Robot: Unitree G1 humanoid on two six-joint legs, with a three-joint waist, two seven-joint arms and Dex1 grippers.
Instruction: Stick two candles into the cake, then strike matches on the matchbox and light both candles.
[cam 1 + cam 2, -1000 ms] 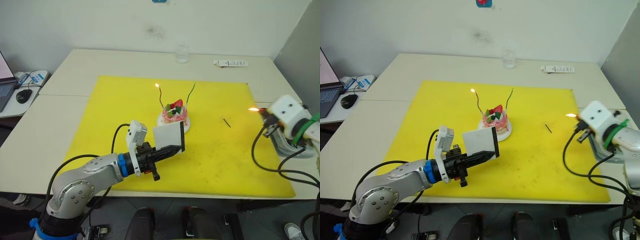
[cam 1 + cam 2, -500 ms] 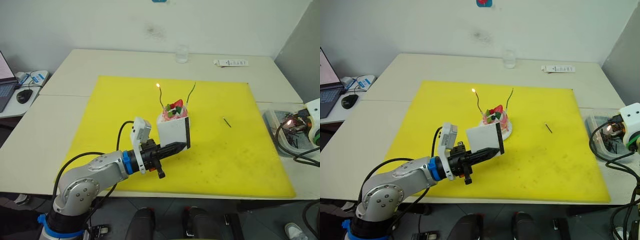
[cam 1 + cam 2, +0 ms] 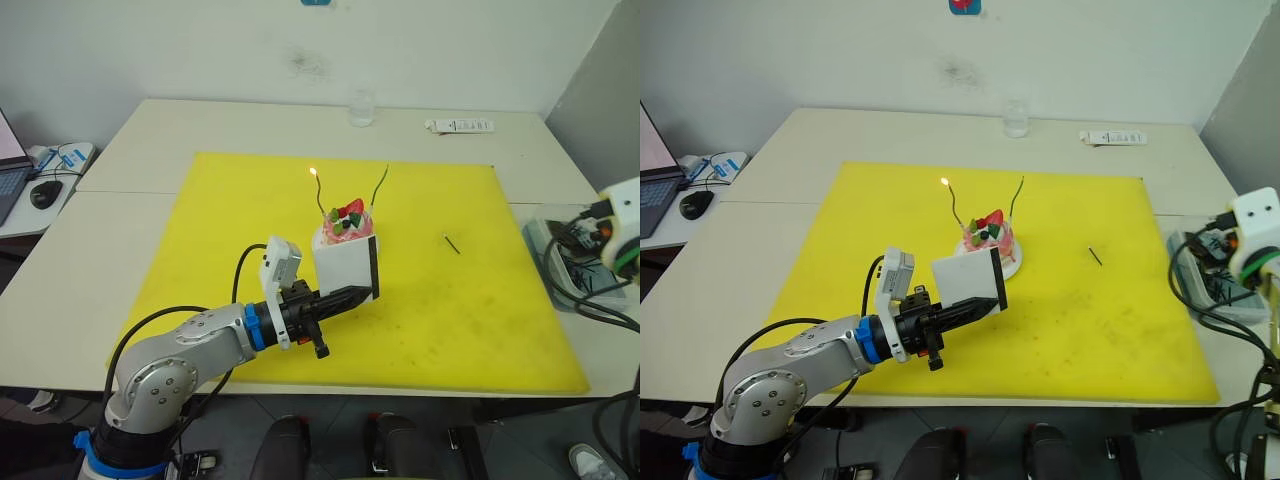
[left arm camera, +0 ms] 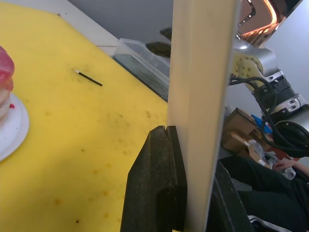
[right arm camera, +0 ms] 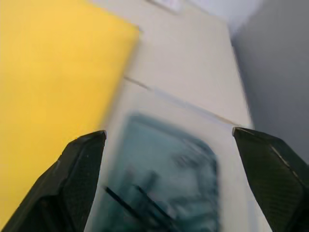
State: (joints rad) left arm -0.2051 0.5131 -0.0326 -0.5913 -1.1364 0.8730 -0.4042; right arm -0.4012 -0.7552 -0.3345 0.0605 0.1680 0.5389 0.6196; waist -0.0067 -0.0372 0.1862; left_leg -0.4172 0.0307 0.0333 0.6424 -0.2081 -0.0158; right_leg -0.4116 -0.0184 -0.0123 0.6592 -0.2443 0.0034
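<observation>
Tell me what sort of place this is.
Probably an office or lab set up for robot trials, not a kitchen. Plain pale tables are pushed together under a yellow mat, a computer mouse sits at a side desk, and a white printed packet lies near the bare white wall.

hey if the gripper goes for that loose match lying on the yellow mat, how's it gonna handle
The match looks very thin and lies flat on the mat, so pinching it off the surface may be fiddly. It is probably nearly weightless and may snap if squeezed or bent. A sideways nudge could roll or skid it.

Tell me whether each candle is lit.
One lit, one not: the left candle carries a flame; the right candle has a dark tip.
</observation>
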